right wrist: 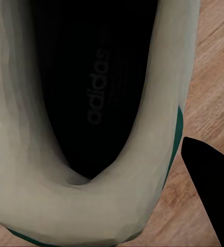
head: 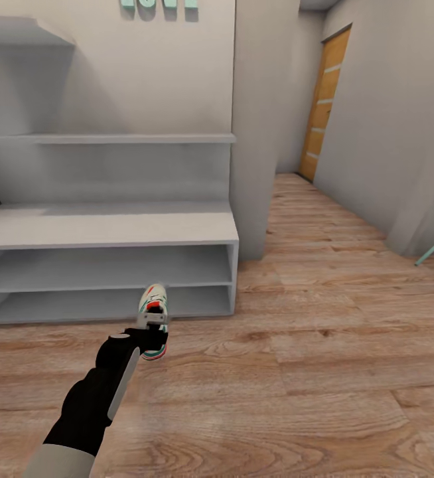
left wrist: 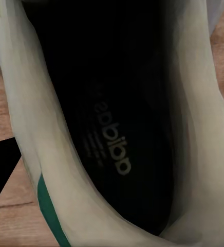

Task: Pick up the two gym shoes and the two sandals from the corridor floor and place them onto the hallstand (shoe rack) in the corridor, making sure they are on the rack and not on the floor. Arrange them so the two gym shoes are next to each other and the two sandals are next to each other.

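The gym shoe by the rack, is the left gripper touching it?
Touching. In the head view the left gripper sits at the heel opening of the gym shoe; the left wrist view looks straight into the shoe's dark insole.

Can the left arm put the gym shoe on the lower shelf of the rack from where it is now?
Probably yes. The left end effector holds the gym shoe right in front of the hallstand, whose lower shelf looks open, with nothing between them.

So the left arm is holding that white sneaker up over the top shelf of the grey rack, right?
Not quite. In the head view the left end effector has the sneaker low in front of the rack's bottom compartment, just above the wood floor, not over the top shelf.
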`<state>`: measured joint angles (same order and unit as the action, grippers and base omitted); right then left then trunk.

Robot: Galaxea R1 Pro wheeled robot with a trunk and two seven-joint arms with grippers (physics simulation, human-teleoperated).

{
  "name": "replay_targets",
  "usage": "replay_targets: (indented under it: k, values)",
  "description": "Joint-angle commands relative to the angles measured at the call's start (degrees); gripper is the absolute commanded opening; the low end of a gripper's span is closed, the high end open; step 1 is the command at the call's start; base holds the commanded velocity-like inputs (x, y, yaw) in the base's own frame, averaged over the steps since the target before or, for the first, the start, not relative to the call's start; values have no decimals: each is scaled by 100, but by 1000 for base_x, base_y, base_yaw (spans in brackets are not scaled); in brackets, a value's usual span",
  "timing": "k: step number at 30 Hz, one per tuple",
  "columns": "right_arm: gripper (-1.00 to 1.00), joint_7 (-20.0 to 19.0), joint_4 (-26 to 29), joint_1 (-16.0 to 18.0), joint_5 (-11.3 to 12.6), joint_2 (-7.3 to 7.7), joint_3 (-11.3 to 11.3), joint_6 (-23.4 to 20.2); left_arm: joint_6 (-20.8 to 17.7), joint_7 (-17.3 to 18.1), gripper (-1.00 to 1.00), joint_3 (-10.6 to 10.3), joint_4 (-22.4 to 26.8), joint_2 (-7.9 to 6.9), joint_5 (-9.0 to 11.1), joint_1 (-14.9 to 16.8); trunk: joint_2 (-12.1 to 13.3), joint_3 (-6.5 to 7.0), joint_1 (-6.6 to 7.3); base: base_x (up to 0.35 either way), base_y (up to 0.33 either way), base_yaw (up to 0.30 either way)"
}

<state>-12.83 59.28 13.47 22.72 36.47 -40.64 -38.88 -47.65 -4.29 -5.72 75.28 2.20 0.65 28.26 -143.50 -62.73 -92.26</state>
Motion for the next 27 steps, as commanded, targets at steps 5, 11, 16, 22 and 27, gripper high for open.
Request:
replay_targets:
  k: [5, 11, 16, 22, 27]
  values:
    - [-100, -26, 3, 6, -4, 0, -14, -32, -19, -34, -100, -8, 5, 5, 5, 5, -10, -163, -11, 0, 0, 0]
    - [-100, -26, 5, 6, -4, 1, -14, -32, -16, -22, -100, -8, -248, -7, 28, 356, -18, -352, -27, 0, 0, 0]
    - [-100, -26, 5, 6, -4, 1, -14, -32, 3, -20, -100, -5, -846, -7, 27, 961, -24, -510, -40, 0, 0, 0]
    - [-100, -26, 5, 6, -4, 0, -14, -32, 14, -19, -100, -3, -926, 6, 23, 1110, -32, -700, -55, 0, 0, 0]
    - [-100, -21, 3, 6, -4, 0, -14, -32, 18, -19, -100, -8, -935, -4, 12, 1127, -39, -849, -68, 0, 0, 0]
